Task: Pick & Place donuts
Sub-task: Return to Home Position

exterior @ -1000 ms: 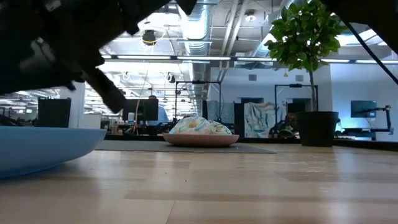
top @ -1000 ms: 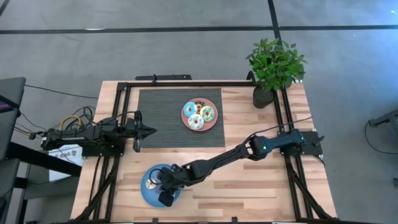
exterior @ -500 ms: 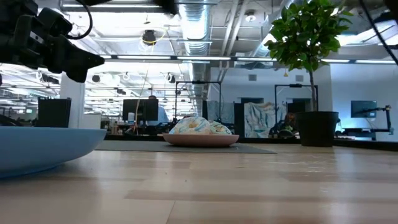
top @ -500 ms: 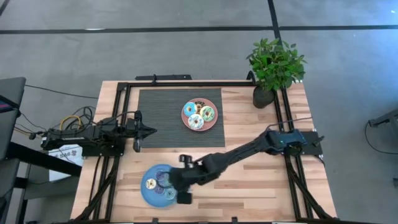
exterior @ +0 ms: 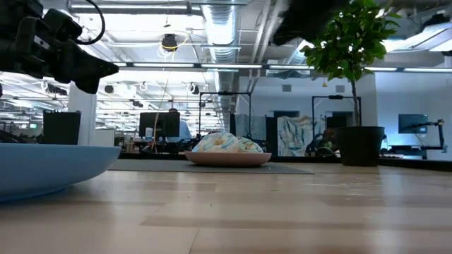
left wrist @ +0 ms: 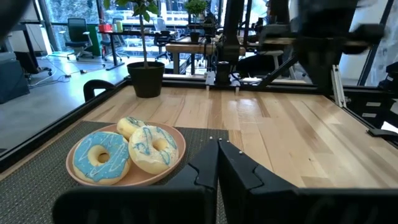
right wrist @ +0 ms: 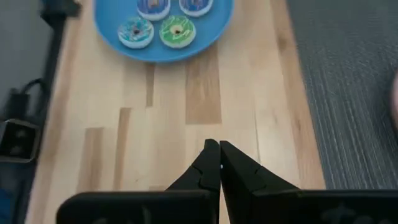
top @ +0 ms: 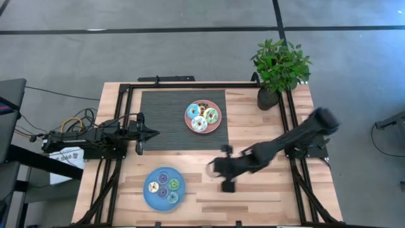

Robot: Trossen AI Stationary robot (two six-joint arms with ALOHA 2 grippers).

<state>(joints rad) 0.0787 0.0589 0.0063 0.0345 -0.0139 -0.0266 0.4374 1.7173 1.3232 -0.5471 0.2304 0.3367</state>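
Note:
The blue plate (top: pixel 164 188) near the table's near edge carries several small donuts (top: pixel 163 187); the right wrist view shows a teal one (right wrist: pixel 135 31) and a green one (right wrist: pixel 176 31) on it. The pink plate (top: pixel 203 118) on the dark mat holds several larger donuts (left wrist: pixel 101 161), heaped together. My right gripper (top: pixel 212 168) hangs shut over bare wood to the right of the blue plate, holding nothing; its closed fingers (right wrist: pixel 219 163) show in its wrist view. My left gripper (top: pixel 152 132) waits shut at the mat's left edge.
A dark ribbed mat (top: pixel 183 119) covers the far middle of the table. A potted plant (top: pixel 278 69) stands at the far right corner. Black frame rails (top: pixel 120 126) run along the left, right and far sides. Bare wood (top: pixel 266 196) lies at the near right.
My right gripper has drawn back from above the blue plate, rising and sweeping toward the table's right, and now hangs over bare wood. The small donuts on the blue plate, covered by the arm a second ago, now lie in plain view.

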